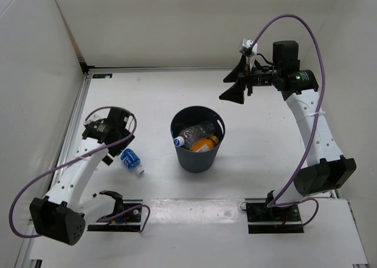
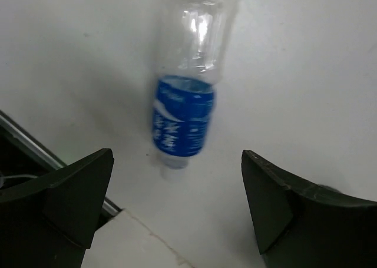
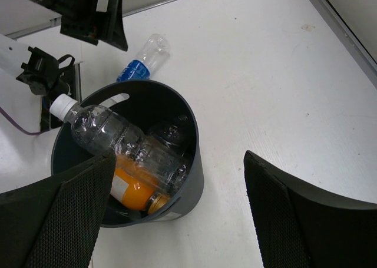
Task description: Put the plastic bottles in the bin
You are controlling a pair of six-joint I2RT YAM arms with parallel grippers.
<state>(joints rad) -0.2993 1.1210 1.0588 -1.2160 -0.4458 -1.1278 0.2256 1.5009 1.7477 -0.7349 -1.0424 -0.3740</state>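
The blue-label bottle (image 1: 131, 160) lies on its side on the tabletop (image 1: 265, 132), left of the bin (image 1: 197, 159), cap pointing toward the near edge. It looks empty, so I'd guess it's very light, thin-walled and springy. It'll dent if you squeeze hard. It's also round and smooth, so it can roll or squirt out if you pinch off-centre.

I'd take it across the label band, fingers square to its long axis. The cap end is narrower and easier to lose.

Your left tool (image 2: 177, 156) is wide open right above it. In the wrist view the bottle sits between the fingers, not touching them.

The bin holds the orange bottle (image 1: 206, 143), a white-capped bottle (image 1: 191, 135) and a third bottle (image 3: 168, 132).

Your right tool (image 1: 234, 85) is wide open too, empty, up at the far right and apart from the bin.
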